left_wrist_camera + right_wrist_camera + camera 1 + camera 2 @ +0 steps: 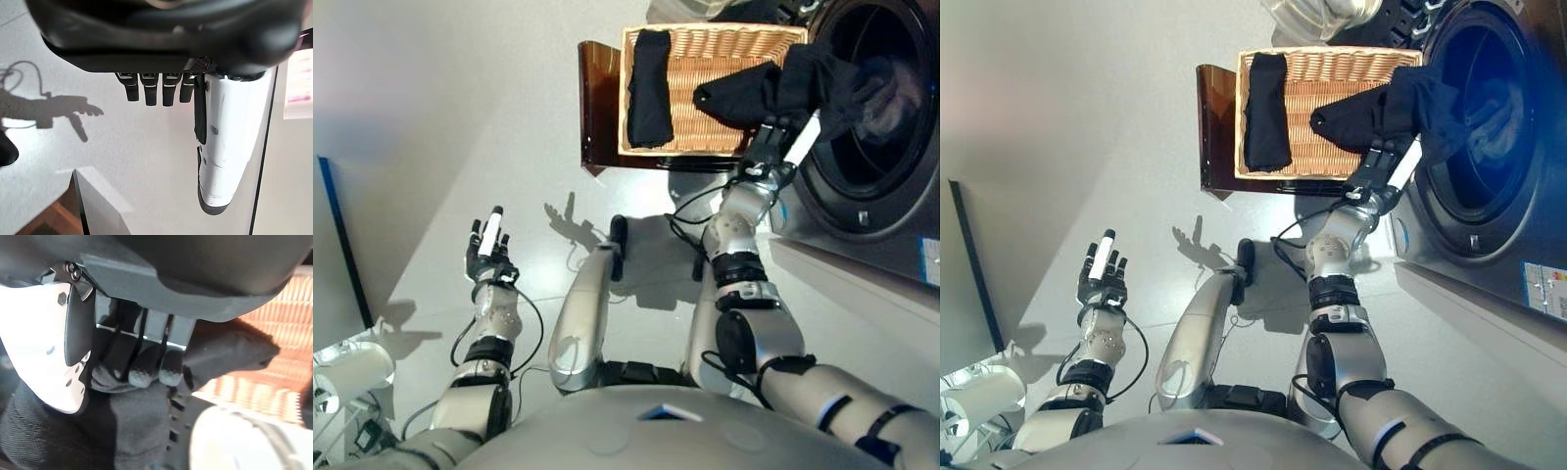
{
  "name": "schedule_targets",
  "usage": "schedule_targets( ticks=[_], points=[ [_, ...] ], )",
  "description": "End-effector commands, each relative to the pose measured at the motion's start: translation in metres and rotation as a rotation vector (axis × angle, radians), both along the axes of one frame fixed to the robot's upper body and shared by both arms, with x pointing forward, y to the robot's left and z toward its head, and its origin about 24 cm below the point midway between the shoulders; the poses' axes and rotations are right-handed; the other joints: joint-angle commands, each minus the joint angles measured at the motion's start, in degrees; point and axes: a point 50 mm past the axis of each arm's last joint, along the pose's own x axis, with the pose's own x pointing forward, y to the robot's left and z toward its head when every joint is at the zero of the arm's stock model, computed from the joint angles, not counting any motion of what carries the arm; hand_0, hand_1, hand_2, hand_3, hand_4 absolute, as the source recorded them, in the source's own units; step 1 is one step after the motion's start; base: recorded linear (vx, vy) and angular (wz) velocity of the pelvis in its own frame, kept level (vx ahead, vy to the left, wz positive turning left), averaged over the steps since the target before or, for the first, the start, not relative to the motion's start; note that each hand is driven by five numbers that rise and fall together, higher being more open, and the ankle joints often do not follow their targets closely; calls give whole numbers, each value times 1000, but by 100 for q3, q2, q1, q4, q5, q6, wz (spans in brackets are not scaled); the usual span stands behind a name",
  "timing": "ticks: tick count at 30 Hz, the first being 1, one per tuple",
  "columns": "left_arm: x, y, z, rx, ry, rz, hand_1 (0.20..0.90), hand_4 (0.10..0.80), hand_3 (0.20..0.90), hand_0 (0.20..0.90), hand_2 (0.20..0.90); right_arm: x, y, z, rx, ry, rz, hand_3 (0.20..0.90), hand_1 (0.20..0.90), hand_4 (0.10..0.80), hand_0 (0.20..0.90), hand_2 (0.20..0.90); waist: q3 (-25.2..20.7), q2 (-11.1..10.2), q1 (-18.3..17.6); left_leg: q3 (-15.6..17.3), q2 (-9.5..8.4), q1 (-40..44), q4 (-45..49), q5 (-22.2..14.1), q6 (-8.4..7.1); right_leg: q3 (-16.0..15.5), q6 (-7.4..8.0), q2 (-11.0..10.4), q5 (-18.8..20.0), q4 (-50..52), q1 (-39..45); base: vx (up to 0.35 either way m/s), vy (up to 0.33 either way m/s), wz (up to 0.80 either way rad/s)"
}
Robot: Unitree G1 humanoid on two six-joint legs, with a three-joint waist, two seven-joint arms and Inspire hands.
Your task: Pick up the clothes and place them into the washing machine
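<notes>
Right wrist view — the right hand (142,357) is curled round a black garment (783,88), apparently soft, light and floppy — best held bunched.

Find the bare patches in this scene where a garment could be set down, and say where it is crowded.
Free: the basket floor between the folded black garment and the black cloth held by the right hand; also the pale floor beyond the open left hand. Crowded: the washing machine drum mouth, where the cloth hangs.
</notes>
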Motion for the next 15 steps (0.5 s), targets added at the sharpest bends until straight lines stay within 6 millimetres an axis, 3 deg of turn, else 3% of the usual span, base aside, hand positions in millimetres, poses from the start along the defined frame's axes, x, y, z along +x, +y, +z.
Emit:
schedule_targets(
  ticks=[1,2,4,6,9,10,15],
  points=[
    [-17,28,3,171,31,35,900,800,900,900,900,-8,-28,39,-42,-169,-200,200,200,300,200,200,-518,134,25,338,-399,-260,324,-342,56,75,-151,256,156,-463,37,1,0,-10],
    [-17,28,3,171,31,32,900,800,900,900,900,-8,-29,40,-43,-167,-203,200,200,300,200,200,-483,139,25,373,-389,-316,306,-197,72,58,-169,248,298,-497,-11,-93,11,-8],
    [-19,25,1,181,41,8,900,800,900,900,900,-6,-45,47,-33,-149,-266,200,200,300,200,200,-589,226,55,365,-406,-233,271,-344,64,109,-149,254,143,-487,37,63,23,-7],
    [-21,25,0,190,46,-4,900,800,900,900,900,-7,-58,55,-35,-149,-314,200,200,300,200,200,-607,308,48,414,-397,-261,224,-206,81,104,-160,232,263,-526,-4,18,39,-3],
    [-23,28,1,208,47,-4,900,800,900,900,900,-9,-76,65,-47,-128,-374,200,200,300,200,200,-735,428,103,392,-423,-146,125,-318,65,161,-129,234,127,-577,74,-16,32,-1],
    [-23,29,2,214,48,-5,900,800,900,900,900,-8,-84,72,-53,-122,-397,200,200,300,200,200,-726,474,111,429,-421,-174,45,-153,78,143,-139,219,274,-652,45,14,15,-3],
    [-24,31,4,244,45,-21,900,800,900,900,900,-14,-118,101,-118,-116,-493,200,200,300,200,200,-868,597,164,407,-465,-40,-171,-103,62,146,-115,183,254,-784,151,6,0,2]
  ],
)
